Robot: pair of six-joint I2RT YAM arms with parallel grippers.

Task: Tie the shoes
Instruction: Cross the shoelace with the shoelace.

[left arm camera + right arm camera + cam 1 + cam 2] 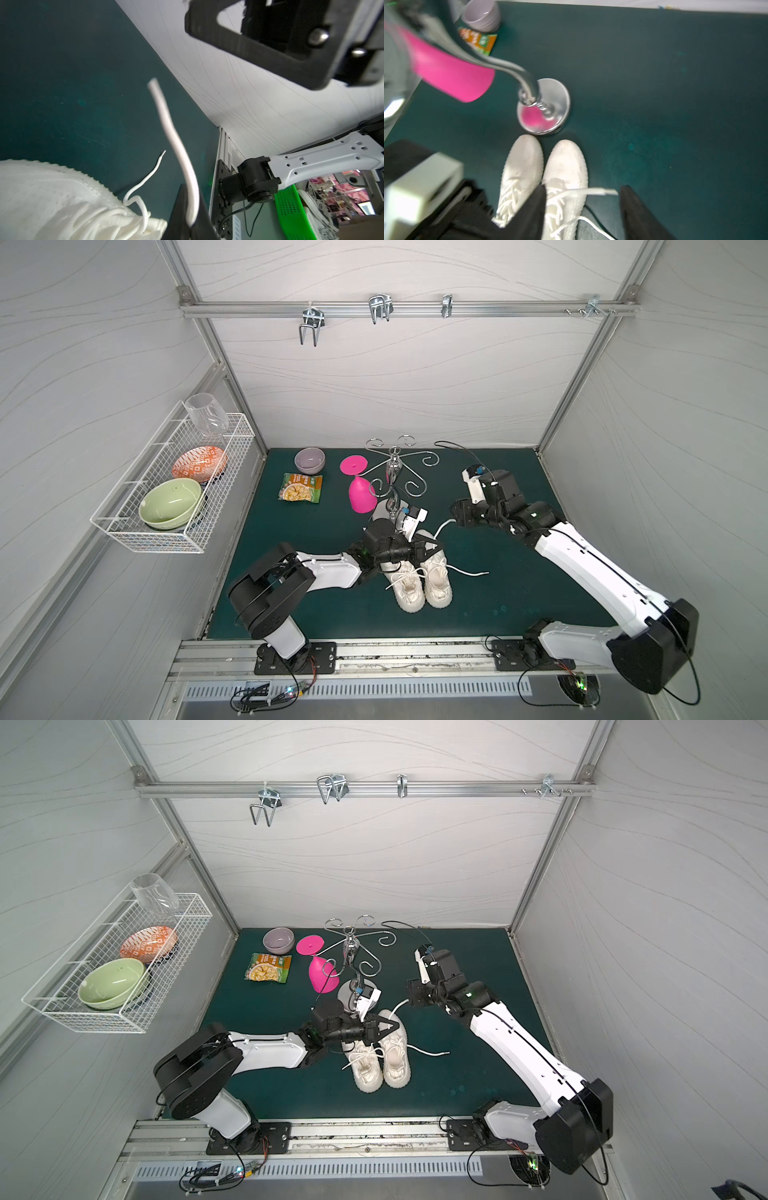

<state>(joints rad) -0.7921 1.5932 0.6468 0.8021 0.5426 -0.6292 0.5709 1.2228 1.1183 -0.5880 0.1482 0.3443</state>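
Beneath the left tool (436, 548), the shoes (422, 585), lace (444, 526) in its grip.

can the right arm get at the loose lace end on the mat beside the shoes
Probably yes: the right gripper is open nearby, and the lace end lies on bare mat with nothing over it.

The shoes (438, 589) are showing a rough, matt cream knit cloth over ribbed soles, and the lace (176, 145) is reading as smooth white cord. The mat (498, 593) beneath is lying matt, dark green and faintly scuffed, while the stand (392, 466) is gleaming as polished, mirror-bright metal. The pink cup (360, 497) is looking like smooth plastic, though blur is leaving its sheen uncertain, and the snack packet (301, 488) is shining as glossy film.
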